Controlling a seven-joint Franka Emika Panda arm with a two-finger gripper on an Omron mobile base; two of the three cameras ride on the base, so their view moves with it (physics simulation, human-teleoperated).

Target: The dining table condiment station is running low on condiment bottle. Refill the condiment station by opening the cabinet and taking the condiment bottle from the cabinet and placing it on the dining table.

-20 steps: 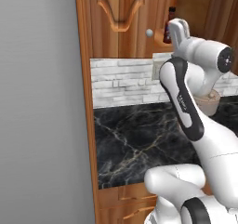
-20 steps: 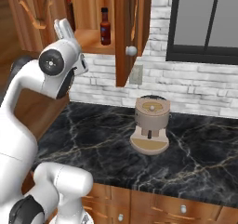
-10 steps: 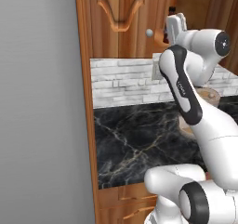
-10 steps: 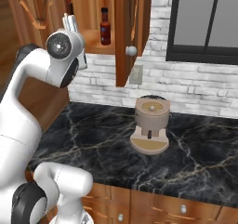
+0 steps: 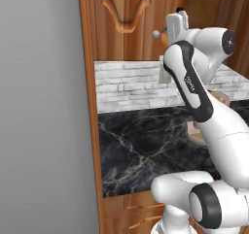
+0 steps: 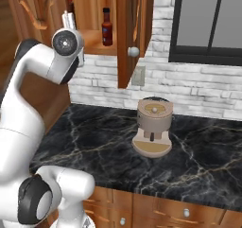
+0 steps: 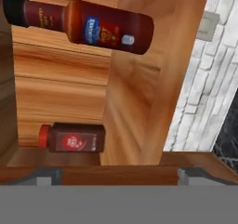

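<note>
Cabinet [image 6: 134, 28] shelf: condiment bottle [image 6: 107, 27] upright, cap up.

The reddish-brown wooden wall cabinet [image 6: 127, 38] stands open, and on its shelf a slim condiment bottle with dark red-brown contents and a black cap [image 6: 107, 27] stands upright near the right door's edge. In the hand view a second, shorter dark bottle with a red cap [image 7: 72, 137] stands on that shelf beside it. Below, the black gold-veined marble counter [image 6: 94, 142] carries a beige round coffee machine [image 6: 152, 127] near its back edge, by the white brick wall.

condiment bottle [image 7: 100, 27]: red-brown, black cap | cabinet [image 7: 139, 93]: reddish-brown wood
</note>
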